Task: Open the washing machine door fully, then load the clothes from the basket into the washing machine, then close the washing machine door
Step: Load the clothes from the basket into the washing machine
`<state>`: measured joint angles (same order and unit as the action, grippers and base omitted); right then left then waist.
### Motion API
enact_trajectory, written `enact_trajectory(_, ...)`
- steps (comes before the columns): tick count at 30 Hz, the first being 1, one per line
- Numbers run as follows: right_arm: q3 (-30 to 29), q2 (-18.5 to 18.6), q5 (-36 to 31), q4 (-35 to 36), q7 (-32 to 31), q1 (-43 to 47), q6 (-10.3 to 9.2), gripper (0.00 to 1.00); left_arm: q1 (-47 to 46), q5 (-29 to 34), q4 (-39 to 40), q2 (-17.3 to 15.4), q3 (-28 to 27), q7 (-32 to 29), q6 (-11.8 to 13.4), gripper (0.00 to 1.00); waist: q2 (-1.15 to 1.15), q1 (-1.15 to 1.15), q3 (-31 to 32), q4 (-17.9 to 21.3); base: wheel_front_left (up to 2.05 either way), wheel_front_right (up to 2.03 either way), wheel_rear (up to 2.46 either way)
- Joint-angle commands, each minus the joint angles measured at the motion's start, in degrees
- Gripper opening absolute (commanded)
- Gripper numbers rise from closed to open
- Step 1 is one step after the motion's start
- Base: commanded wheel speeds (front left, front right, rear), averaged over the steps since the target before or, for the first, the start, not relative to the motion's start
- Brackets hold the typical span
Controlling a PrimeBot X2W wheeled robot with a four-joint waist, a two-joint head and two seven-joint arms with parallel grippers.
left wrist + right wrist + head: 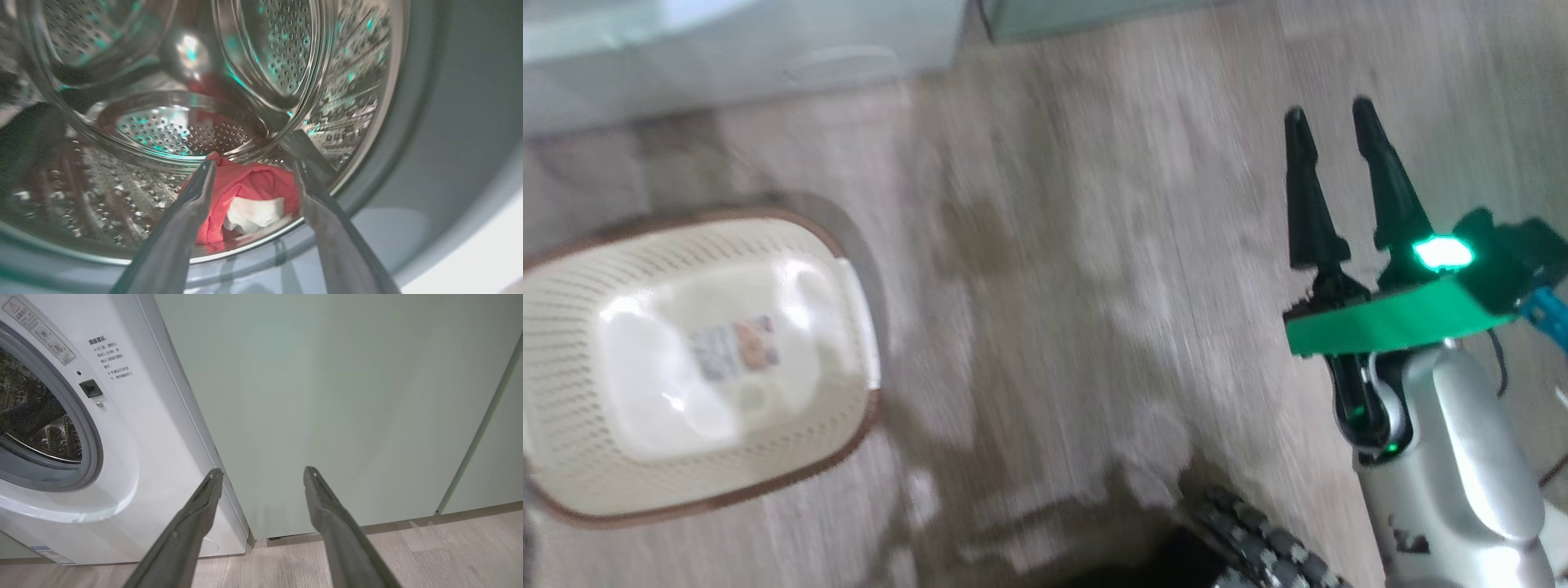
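Note:
The red clothes (253, 192), with a white stripe showing, lie at the front lip of the steel drum (184, 130) inside the washing machine (155, 457). My left gripper (252, 163) is open just outside the drum mouth, one finger on each side of the bundle. The cream basket (556, 327) stands on the floor at the left of the head view, with just the paper label on its floor. My right gripper (1330, 110) hangs open over the wooden floor and holds nothing; in its wrist view the right gripper (263, 470) faces a cabinet. The washing machine door is out of view.
Pale green cabinets (327, 396) stand right of the washer, and more of them (727, 49) run along the top of the head view. The grey rubber ring (449, 122) frames the drum mouth. My wheeled base (1258, 539) shows at the bottom. Wooden floor (1094, 286) lies between basket and right arm.

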<state>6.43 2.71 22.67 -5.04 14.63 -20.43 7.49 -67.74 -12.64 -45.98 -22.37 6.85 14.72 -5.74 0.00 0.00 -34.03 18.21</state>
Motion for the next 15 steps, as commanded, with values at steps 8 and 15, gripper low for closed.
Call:
enact_trajectory(8,-1.60,0.17,-5.20,-0.27,0.37,5.82,0.00,1.00,15.78,0.71,9.36,4.94,-3.48,0.28,0.22,1.00,0.00,0.00,15.83,-8.65,0.00,0.00,0.00)
enact_trajectory(15,-3.13,0.17,-7.84,-1.09,0.37,9.25,0.00,1.00,28.65,1.25,13.91,10.30,-3.74,0.28,-0.70,1.00,0.00,0.00,23.50,-13.00,0.00,0.00,0.00)
